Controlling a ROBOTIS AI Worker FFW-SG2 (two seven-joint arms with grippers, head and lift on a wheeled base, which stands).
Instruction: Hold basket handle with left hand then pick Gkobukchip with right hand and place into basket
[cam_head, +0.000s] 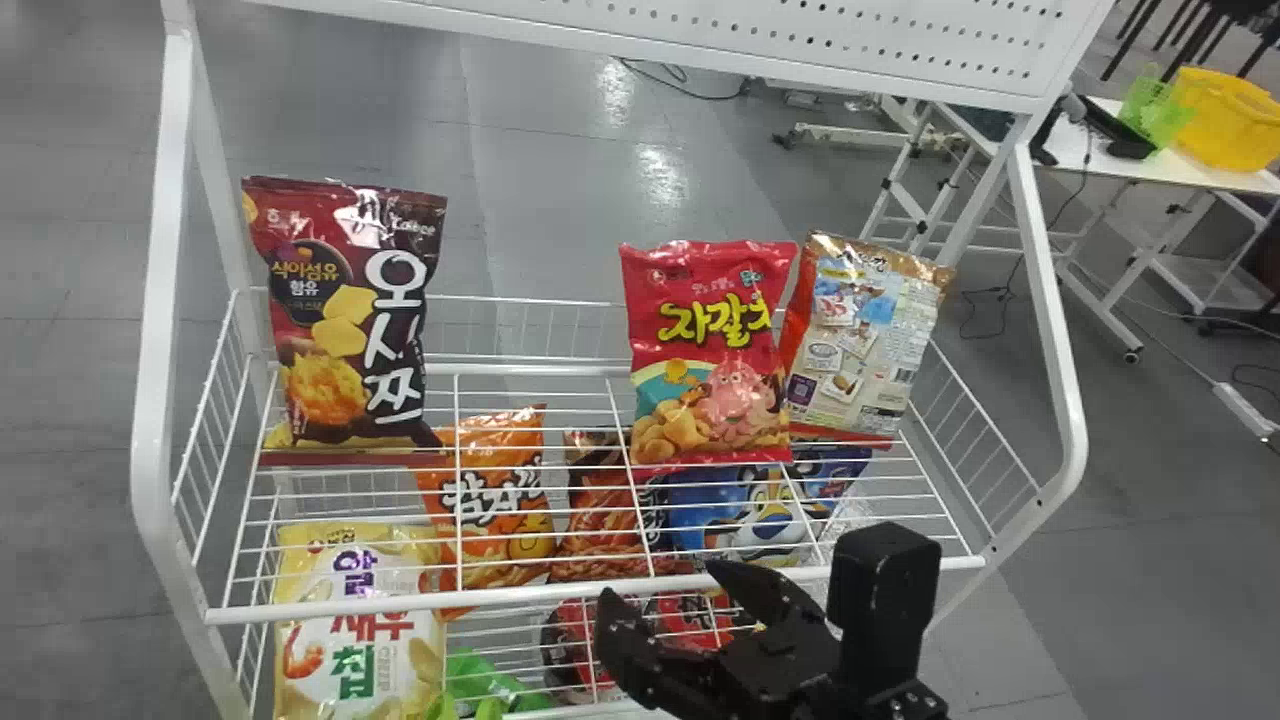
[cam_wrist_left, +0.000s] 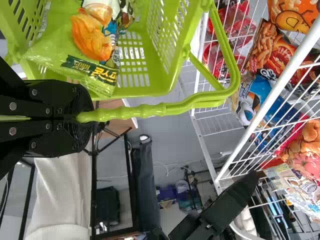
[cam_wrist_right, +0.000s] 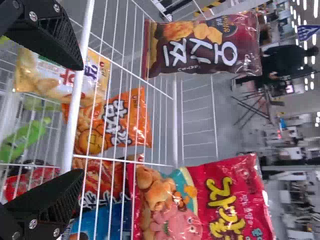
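The left claw (cam_wrist_left: 82, 117) is closed round the basket's (cam_wrist_left: 150, 91) handle (cam_wrist_left: 150, 110): done. One bag (cam_wrist_left: 42, 52) lies inside, more in the rack (cam_head: 350, 605); which is Gkobukchip I can't tell. The right claw (cam_head: 660, 585) is wide, empty; pick and placing likely remain.

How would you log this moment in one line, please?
left gripper: closed on basket handle | right gripper: open, near wire shelf | basket: green bag inside | red bag: standing on shelf

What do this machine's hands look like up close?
The left gripper and right gripper are black, with round silvery screw heads. The right one's two fingers taper to narrow tips and have ridged inner faces. Near them sits a boxy black housing.
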